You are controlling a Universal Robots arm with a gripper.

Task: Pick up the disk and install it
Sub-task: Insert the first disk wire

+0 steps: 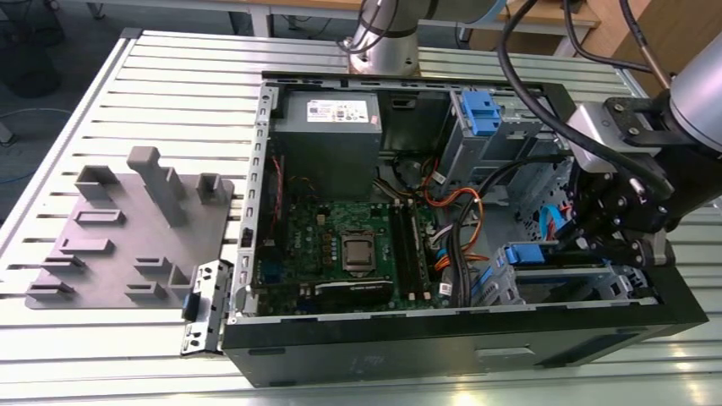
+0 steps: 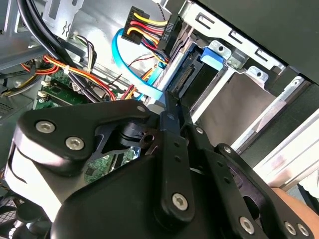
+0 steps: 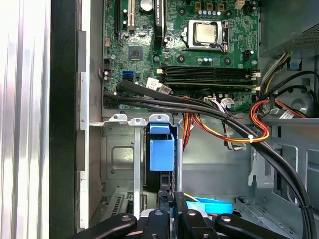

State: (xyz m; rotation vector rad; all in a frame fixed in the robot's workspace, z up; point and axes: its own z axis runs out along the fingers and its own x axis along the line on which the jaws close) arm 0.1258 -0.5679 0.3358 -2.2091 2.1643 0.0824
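On the exterior view's left, a grey fixture plate lies on the slatted worktop. In the middle stands the open computer case with its motherboard. At the right, the pincer reaches down into the drive cage; its fingers are narrow, closed on the disk, which stands on edge in the cage slot.

The exterior view looks down steeply from above the table, taking in the whole open computer case. Both wrist views sit close inside that case, looking past the pincer at the drive cage; they share its blue tab.
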